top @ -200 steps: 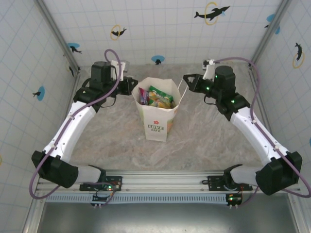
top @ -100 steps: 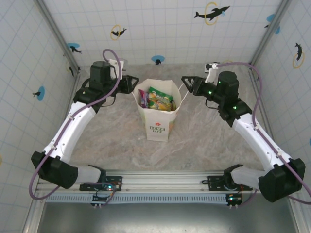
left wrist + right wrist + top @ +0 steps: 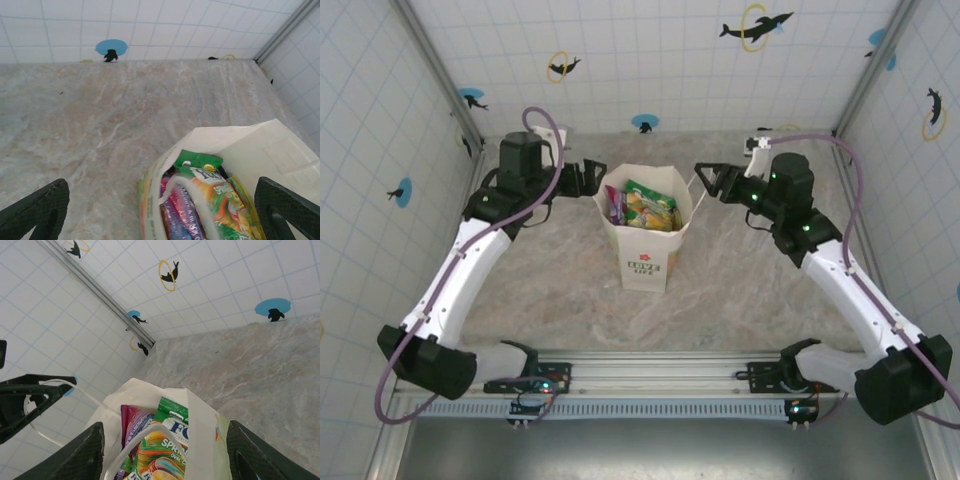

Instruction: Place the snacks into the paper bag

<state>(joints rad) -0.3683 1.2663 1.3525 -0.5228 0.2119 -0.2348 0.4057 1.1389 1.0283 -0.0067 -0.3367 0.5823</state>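
The paper bag [image 3: 640,255] stands upright mid-table, cream-white with a red emblem. The snacks [image 3: 645,203] are inside it, several glossy packets. A green-orange packet [image 3: 220,195] and a purple packet [image 3: 180,215] show at its mouth. My left gripper [image 3: 588,178] sits just left of the bag's rim, open, its fingers [image 3: 40,210] spread wide. My right gripper [image 3: 708,180] is just right of the rim, open. A white cord handle [image 3: 145,435] arches loose before each wrist camera; neither is pinched.
The marble tabletop [image 3: 540,280] is boxed in by white tiled walls [image 3: 650,60] with dolphin stickers and metal corner posts [image 3: 435,65]. A metal rail [image 3: 660,385] carrying both arm bases runs along the near edge.
Both grippers have opened and let go of the bag's cord handles. The left arm has drawn back a little to the left, the right a little toward the near edge. The bag has stayed put.
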